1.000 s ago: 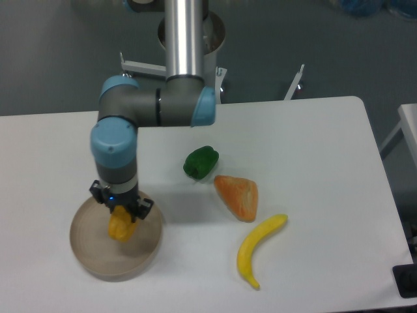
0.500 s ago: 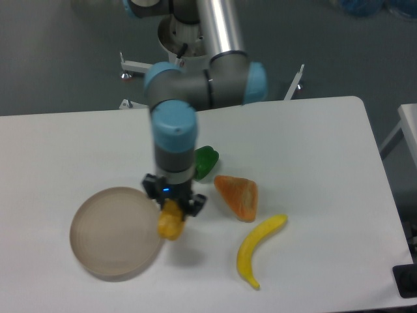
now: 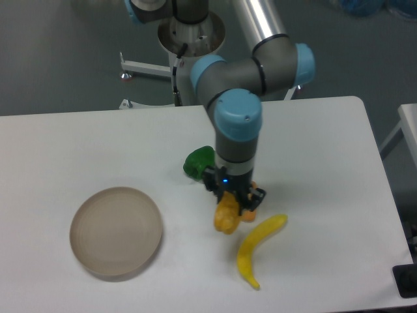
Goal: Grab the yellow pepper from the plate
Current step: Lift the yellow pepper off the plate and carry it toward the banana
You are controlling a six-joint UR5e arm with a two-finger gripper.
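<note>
We see white table [image 3: 313, 150] with rounded corners. On it we count 4 things: beige plate [image 3: 116, 231] at left front; green pepper [image 3: 197, 162] near middle; yellow banana [image 3: 255, 249] at front right of centre; orange wedge [image 3: 248, 210], mostly hidden behind arm, between pepper and banana.

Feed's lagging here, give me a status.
Gripper shut on yellow pepper, clear of the plate. Pepper hangs over the orange wedge, banana close by.
</note>
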